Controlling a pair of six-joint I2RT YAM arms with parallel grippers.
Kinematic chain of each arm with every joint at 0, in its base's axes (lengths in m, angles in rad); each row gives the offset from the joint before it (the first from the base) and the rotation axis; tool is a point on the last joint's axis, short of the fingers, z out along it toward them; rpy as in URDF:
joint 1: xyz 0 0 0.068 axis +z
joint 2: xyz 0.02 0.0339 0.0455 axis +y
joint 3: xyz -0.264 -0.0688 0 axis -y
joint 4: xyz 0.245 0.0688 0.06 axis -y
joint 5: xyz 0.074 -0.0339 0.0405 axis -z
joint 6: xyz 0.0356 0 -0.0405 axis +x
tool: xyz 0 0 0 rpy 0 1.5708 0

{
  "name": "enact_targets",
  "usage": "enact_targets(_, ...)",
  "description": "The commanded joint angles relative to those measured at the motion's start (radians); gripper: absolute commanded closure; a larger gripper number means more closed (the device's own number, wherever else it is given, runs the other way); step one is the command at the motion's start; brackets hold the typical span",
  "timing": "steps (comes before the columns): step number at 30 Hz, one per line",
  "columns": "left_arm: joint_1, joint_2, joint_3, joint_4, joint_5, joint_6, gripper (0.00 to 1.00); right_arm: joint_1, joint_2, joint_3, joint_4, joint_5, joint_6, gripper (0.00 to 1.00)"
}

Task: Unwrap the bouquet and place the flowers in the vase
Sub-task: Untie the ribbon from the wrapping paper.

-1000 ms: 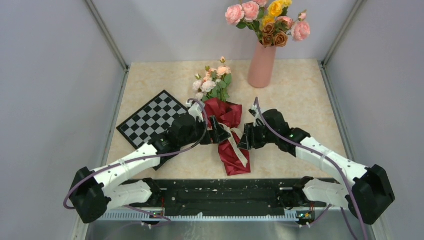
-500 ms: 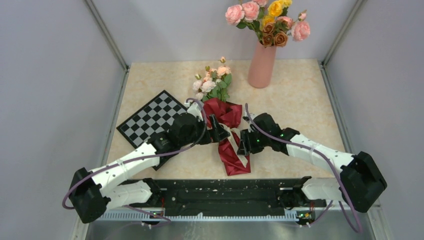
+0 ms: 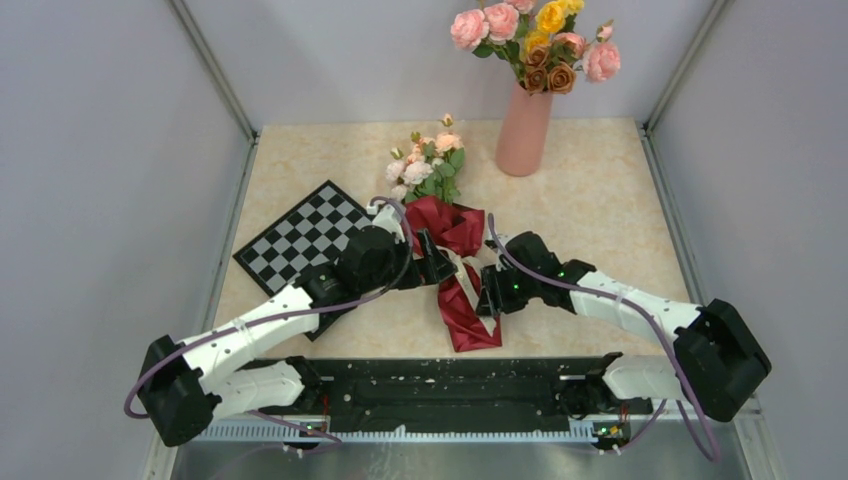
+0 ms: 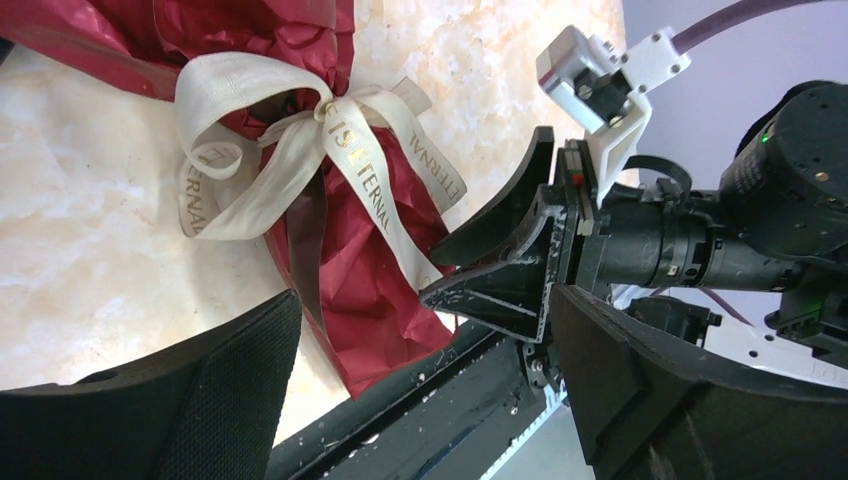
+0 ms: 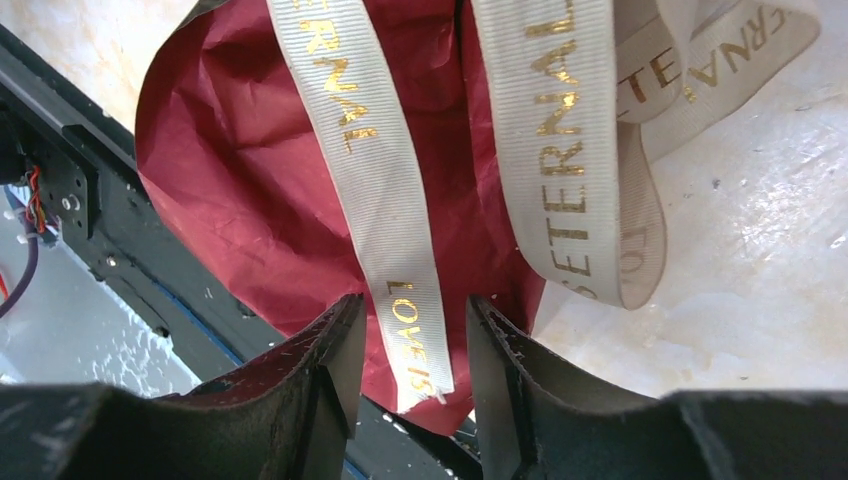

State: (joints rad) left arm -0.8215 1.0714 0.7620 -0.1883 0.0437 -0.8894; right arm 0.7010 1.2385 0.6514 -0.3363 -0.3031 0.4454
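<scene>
The bouquet (image 3: 455,275) lies in the middle of the table, wrapped in dark red paper (image 4: 370,290), with the flowers (image 3: 425,165) pointing toward the far side. A cream ribbon (image 4: 300,150) is tied in a bow around it. My left gripper (image 3: 435,262) stands wide open at the bouquet's left, beside the bow. My right gripper (image 3: 487,290) is at its right, low over the wrap. In the right wrist view a ribbon tail (image 5: 400,250) hangs between the half-open fingers of my right gripper (image 5: 412,310), untouched. The salmon-pink vase (image 3: 524,130) stands at the back.
Larger pink, yellow and brown roses (image 3: 535,40) fill the vase. A chessboard (image 3: 300,235) lies left of the bouquet, under my left arm. A black rail (image 3: 450,385) runs along the near table edge, just below the wrap's end.
My right gripper has come down and slightly nearer, over the bouquet's lower end, and its jaws have narrowed a little around the ribbon tail. The left gripper has stayed put.
</scene>
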Motion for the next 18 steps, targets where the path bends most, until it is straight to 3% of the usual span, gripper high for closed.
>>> enact_targets(1, -0.007, -0.019, 0.056, 0.025, -0.022, 0.001, 0.03, 0.016, 0.003, -0.004, 0.054, -0.044, -0.017, 0.58)
enact_targets(12, -0.007, -0.032, 0.069, 0.008, -0.034, 0.021, 0.03, 0.021, 0.025, -0.001, 0.068, -0.047, -0.004, 0.81)
enact_targets(15, -0.007, -0.034, 0.110, -0.050, -0.094, 0.081, 0.02, 0.025, 0.025, -0.006, 0.072, -0.043, -0.002, 0.80)
enact_targets(18, -0.007, -0.046, 0.161, -0.106, -0.136, 0.131, 0.02, 0.025, 0.036, -0.008, 0.084, -0.057, 0.004, 0.73)
